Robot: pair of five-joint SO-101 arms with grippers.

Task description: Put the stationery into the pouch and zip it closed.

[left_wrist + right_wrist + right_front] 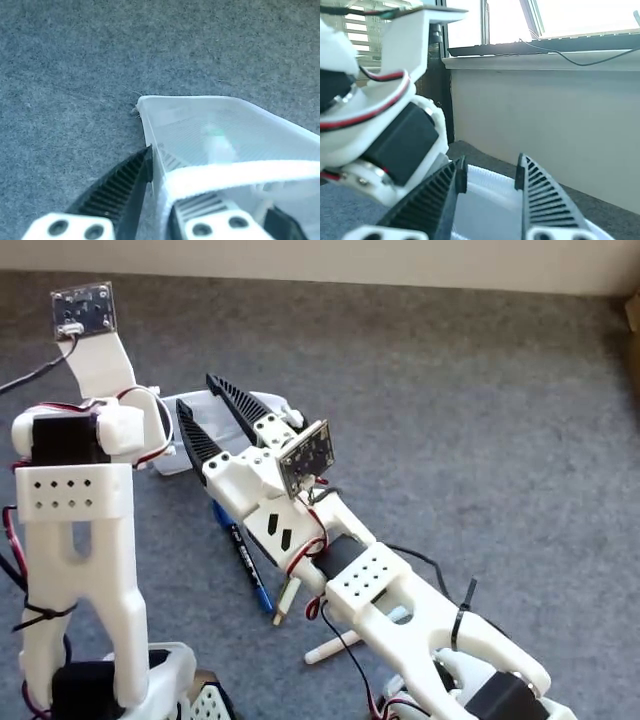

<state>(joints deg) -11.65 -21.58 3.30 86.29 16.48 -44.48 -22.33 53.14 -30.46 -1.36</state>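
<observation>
Pouch held by its rim, stationery not yet loaded.
Left gripper (161,175) is clamped on the rim of the pouch (215,135) at far left, probably to steady its mouth. Right gripper (196,392) hangs over the pouch, jaws spread and empty. Blue pen (247,565) and 2 pale pieces of stationery lie on the carpet (480,390), nearer, under the right arm.

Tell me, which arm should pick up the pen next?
Right. Its gripper is open and empty, and the pen lies on the carpet right beside that arm. The left gripper is busy pinching the pouch edge.
</observation>
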